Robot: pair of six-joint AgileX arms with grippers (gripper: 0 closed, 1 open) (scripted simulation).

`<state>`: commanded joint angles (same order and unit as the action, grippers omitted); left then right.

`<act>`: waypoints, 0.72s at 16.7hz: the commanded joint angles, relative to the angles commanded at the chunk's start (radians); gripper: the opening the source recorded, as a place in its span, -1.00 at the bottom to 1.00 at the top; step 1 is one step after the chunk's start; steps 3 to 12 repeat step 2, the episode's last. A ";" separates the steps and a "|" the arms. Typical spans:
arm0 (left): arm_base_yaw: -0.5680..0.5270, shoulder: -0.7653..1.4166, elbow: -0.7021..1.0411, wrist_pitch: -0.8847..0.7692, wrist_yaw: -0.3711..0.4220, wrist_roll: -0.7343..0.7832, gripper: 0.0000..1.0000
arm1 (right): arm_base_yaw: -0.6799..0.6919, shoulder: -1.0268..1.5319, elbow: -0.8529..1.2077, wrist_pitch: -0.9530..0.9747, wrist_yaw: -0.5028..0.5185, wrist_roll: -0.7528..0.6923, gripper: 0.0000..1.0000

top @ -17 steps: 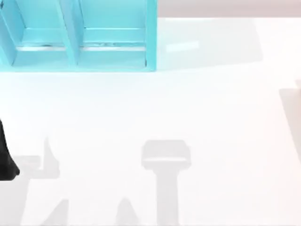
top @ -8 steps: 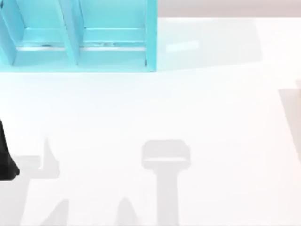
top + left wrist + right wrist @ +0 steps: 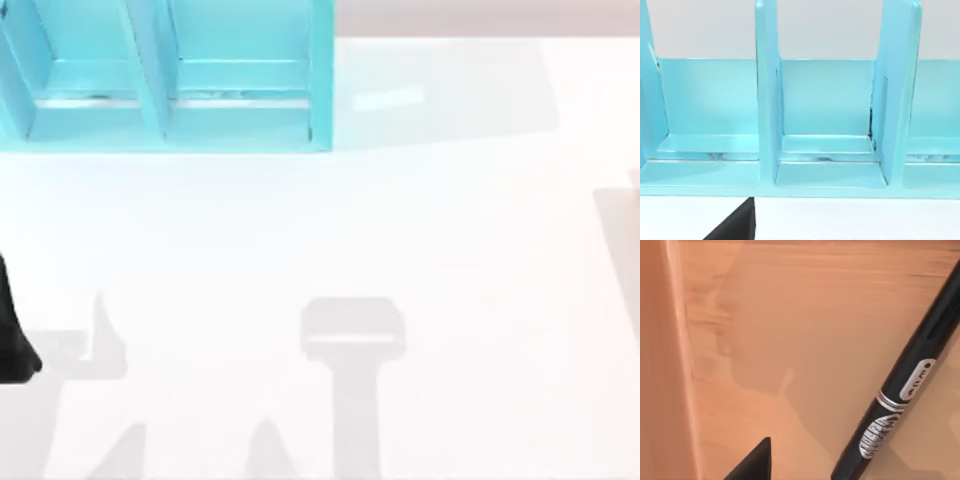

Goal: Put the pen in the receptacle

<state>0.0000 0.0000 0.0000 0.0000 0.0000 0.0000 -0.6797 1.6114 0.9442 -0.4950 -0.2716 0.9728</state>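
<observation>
Right claw [image 3: 752,462], grip state not discernible, beside slim black pen [image 3: 900,390] with silver band and white lettering, lying on wooden receptacle floor [image 3: 790,340].

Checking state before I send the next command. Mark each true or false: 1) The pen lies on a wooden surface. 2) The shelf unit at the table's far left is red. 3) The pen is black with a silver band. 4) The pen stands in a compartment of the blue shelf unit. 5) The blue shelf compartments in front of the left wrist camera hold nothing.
1) True: the pen lies on a wooden surface with a raised wooden edge beside it, in the right wrist view.
2) False: the shelf unit is light blue.
3) True.
4) False: it lies on the wood, not in the blue unit.
5) True: the compartments in the left wrist view hold nothing.
</observation>
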 joint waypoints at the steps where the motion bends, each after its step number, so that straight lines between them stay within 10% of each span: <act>1: 0.000 0.000 0.000 0.000 0.000 0.000 1.00 | 0.000 0.000 0.000 0.000 0.000 0.000 1.00; 12: 0.000 0.000 0.000 0.000 0.000 0.000 1.00 | 0.000 0.000 0.000 0.000 0.000 0.000 1.00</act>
